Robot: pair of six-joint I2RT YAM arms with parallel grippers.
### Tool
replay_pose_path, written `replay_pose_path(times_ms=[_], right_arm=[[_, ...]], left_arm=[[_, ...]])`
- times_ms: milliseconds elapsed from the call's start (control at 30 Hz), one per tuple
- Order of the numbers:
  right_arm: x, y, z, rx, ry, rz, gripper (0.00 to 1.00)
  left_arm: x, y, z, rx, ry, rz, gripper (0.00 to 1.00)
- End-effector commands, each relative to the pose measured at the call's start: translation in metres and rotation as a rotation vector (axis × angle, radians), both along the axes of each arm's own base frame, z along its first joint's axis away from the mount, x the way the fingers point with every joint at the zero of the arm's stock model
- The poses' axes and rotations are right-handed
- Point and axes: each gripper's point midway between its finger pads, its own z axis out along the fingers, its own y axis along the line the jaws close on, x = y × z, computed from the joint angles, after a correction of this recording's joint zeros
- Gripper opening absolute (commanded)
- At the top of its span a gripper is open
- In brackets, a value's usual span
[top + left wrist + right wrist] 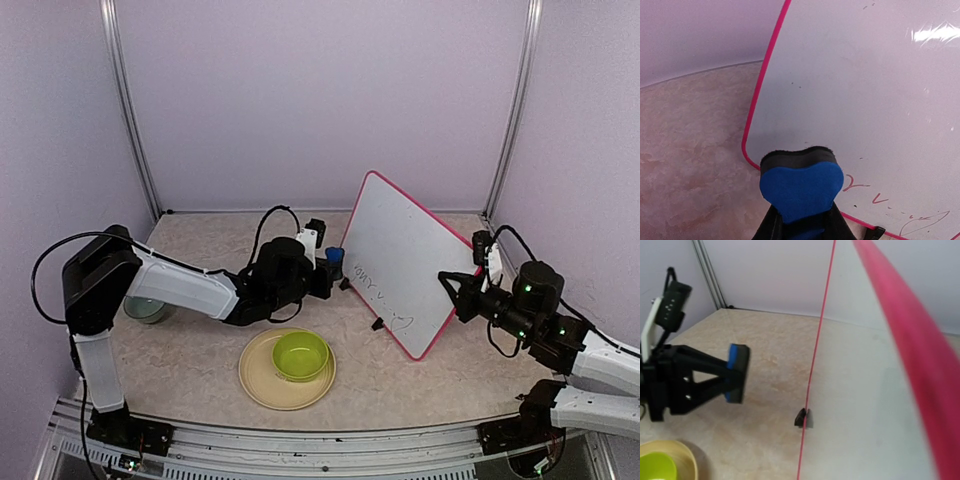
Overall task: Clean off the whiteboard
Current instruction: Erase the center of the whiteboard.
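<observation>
The whiteboard (400, 250) stands tilted on the table at centre right, pink-framed, with faint handwriting (365, 285) along its lower edge. My left gripper (328, 270) is shut on a blue and black eraser (333, 262), held just off the board's lower left corner. In the left wrist view the eraser (801, 187) sits in front of the board (865, 90), beside red marks (860, 185). My right gripper (458, 290) grips the board's right edge. In the right wrist view its fingers are hidden; the board (865, 390) and eraser (736, 372) show.
A yellow plate (262, 385) holding a green bowl (300, 355) lies near the front centre. A grey bowl (148, 310) sits behind the left arm. A black foot (801, 417) props the board. Purple walls enclose the table.
</observation>
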Motion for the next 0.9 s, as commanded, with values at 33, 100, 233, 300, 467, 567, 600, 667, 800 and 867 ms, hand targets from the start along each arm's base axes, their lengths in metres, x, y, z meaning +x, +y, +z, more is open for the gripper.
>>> replay_pose_path(times_ms=[33,100,233,300,467,567,600,667,800,867], right_arm=[[-0.002,-0.005,0.037,0.112,-0.090,-0.013,0.00],[-0.003,-0.006,0.037,0.116,-0.086,-0.017,0.00],[-0.004,-0.007,0.039,0.121,-0.089,-0.017,0.00],[-0.003,-0.006,0.038,0.117,-0.086,-0.015,0.00],[-0.003,-0.004,0.033,0.114,-0.064,-0.006,0.00],[-0.002,-0.004,0.035,0.118,-0.063,-0.011,0.00],[-0.001,-0.006,0.038,0.118,-0.060,-0.018,0.00],[-0.002,-0.008,0.043,0.118,-0.055,-0.031,0.00],[-0.009,-0.014,0.055,0.130,-0.053,-0.034,0.00],[-0.013,-0.020,0.056,0.137,-0.050,-0.046,0.00]], left_arm=[[0.002,-0.044,0.012,-0.038,-0.066,-0.088,0.01],[0.009,-0.051,0.001,-0.038,-0.048,-0.081,0.01],[0.026,-0.058,-0.007,-0.088,-0.015,-0.053,0.01],[0.039,-0.055,-0.013,-0.108,0.006,-0.009,0.01],[0.072,-0.038,-0.029,-0.075,0.035,0.123,0.00],[0.080,-0.037,-0.042,-0.057,0.059,0.130,0.00],[0.080,-0.037,-0.045,-0.053,0.062,0.127,0.00],[0.079,-0.039,-0.049,-0.049,0.068,0.119,0.00],[0.075,-0.038,-0.050,-0.061,0.068,0.102,0.00],[0.072,-0.040,-0.048,-0.070,0.063,0.083,0.00]])
